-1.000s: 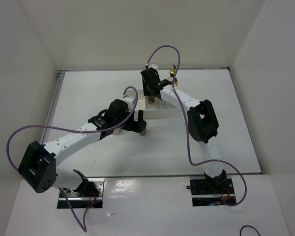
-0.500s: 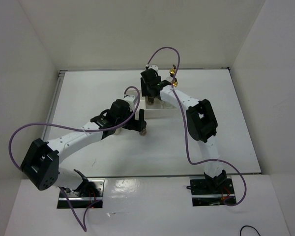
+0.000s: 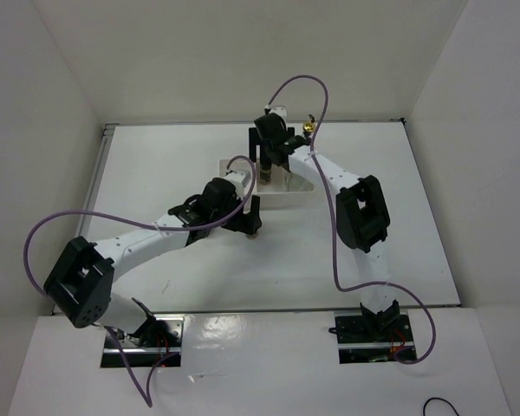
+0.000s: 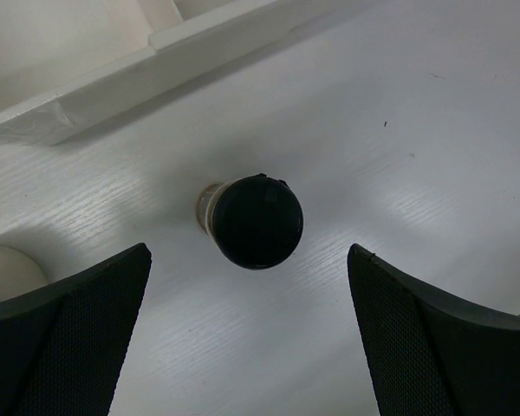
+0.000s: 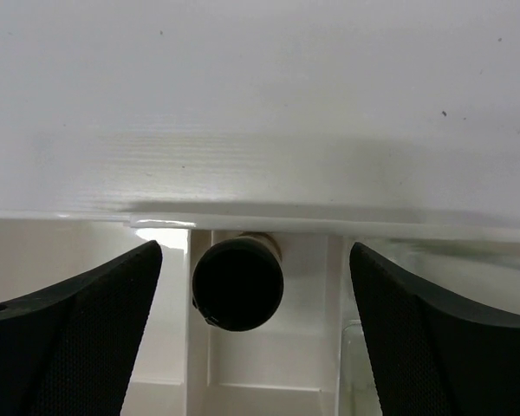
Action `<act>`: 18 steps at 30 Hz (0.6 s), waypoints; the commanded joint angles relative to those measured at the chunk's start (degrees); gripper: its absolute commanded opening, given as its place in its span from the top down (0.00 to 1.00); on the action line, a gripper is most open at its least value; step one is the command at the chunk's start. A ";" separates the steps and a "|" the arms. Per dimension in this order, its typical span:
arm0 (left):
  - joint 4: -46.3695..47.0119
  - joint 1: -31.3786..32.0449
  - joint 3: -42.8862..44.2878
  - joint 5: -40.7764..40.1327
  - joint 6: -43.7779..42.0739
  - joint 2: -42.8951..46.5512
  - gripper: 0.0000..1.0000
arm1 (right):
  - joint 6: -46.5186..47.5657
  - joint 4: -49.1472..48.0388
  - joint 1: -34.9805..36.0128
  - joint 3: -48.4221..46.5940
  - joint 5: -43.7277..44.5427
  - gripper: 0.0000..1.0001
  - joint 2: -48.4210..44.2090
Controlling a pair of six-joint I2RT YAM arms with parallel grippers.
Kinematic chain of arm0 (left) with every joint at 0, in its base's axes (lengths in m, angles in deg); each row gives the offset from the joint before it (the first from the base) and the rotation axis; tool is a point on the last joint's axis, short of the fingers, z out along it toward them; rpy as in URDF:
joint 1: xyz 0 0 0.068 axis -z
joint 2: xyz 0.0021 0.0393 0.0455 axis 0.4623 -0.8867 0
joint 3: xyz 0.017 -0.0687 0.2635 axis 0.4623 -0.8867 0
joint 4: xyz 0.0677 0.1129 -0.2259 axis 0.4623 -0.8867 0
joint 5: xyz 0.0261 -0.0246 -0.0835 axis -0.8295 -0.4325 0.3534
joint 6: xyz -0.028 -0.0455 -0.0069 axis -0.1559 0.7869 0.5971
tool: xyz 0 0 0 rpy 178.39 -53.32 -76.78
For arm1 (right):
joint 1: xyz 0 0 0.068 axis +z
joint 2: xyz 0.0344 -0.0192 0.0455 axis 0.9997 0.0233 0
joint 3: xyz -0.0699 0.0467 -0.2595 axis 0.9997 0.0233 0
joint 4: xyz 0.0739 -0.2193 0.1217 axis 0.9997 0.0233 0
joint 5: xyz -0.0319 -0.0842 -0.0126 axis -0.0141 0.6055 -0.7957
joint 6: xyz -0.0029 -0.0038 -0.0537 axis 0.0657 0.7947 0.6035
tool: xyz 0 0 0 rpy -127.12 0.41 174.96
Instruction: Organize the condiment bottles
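A small dark black-capped jar stands upright in a narrow compartment of the white tray. My right gripper hangs open above it, fingers wide on either side and not touching it. A second black-capped jar stands on the table just in front of the tray's near wall. My left gripper is open over it, one finger on each side and well apart from it. In the top view the right gripper is over the tray, the left gripper is just in front, and a gold spout shows behind the right arm.
Clear glass shows in the compartment to the right of the jar in the tray. A rounded whitish shape sits at the left edge of the left wrist view. White walls enclose the table on three sides.
My right gripper has gone from shut on the jar to open, leaving it in the tray, and has lifted a little. The left arm has shifted slightly right, toward the tray.
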 commanded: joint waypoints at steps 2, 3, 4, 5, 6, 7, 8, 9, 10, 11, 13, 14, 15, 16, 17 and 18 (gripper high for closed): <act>1.18 1.40 1.95 -2.25 0.54 -2.62 0.00 | -1.43 -1.16 -0.79 -5.18 -0.04 0.07 -5.84; 1.17 1.92 1.96 -2.78 0.54 -3.67 0.00 | -1.43 -0.64 -0.79 -6.67 -0.04 0.07 -5.84; 0.65 1.93 2.66 -3.40 0.54 -3.68 0.00 | -1.43 -0.63 -0.79 -7.38 -0.04 0.07 -6.36; 0.64 1.93 2.66 -3.40 0.54 -4.46 0.00 | -1.43 -0.63 -0.79 -8.17 -0.56 0.06 -6.36; 0.64 1.93 2.66 -4.01 0.54 -4.47 0.00 | -1.43 -0.63 -0.79 -9.92 -0.56 0.06 -6.36; 0.64 2.54 2.66 -4.02 0.54 -4.47 0.01 | -1.43 -0.63 -0.79 -10.98 -1.61 0.06 -6.36; 0.64 2.54 2.66 -4.71 1.07 -4.47 0.01 | -1.43 0.15 -0.79 -13.77 -2.14 0.06 -5.67; 0.64 2.54 2.66 -5.50 1.07 -4.47 0.03 | -1.43 0.94 -0.79 -15.46 -2.84 0.06 -4.70; 0.64 2.54 2.66 -5.51 1.07 -4.47 0.04 | -1.43 1.73 -0.79 -17.21 -2.85 0.06 -4.09; 1.16 2.54 2.66 -6.12 1.07 -4.47 0.07 | -1.43 2.79 -0.79 -18.97 -2.85 0.06 -3.56; 1.69 2.54 2.66 -6.65 1.07 -4.99 0.12 | -1.43 5.08 -0.79 -23.72 -2.85 0.06 -2.50; 1.70 2.54 2.66 -6.65 1.07 -4.99 0.13 | -1.43 5.69 -0.79 -25.13 -2.85 0.06 -2.50; 1.70 2.54 2.66 -6.65 1.07 -5.52 0.15 | -0.82 7.09 -0.79 -28.10 -2.85 0.06 -2.50; 2.31 2.54 2.66 -6.65 1.07 -5.52 0.15 | -0.82 7.97 -0.79 -29.87 -2.85 0.06 -1.97; 2.31 2.54 3.19 -6.13 1.07 -6.22 0.17 | -0.21 8.94 -0.79 -33.80 -2.07 0.06 -1.45; 2.31 2.54 3.19 -6.13 1.07 -6.22 0.18 | -0.20 10.25 -0.79 -36.36 -2.06 0.06 -1.44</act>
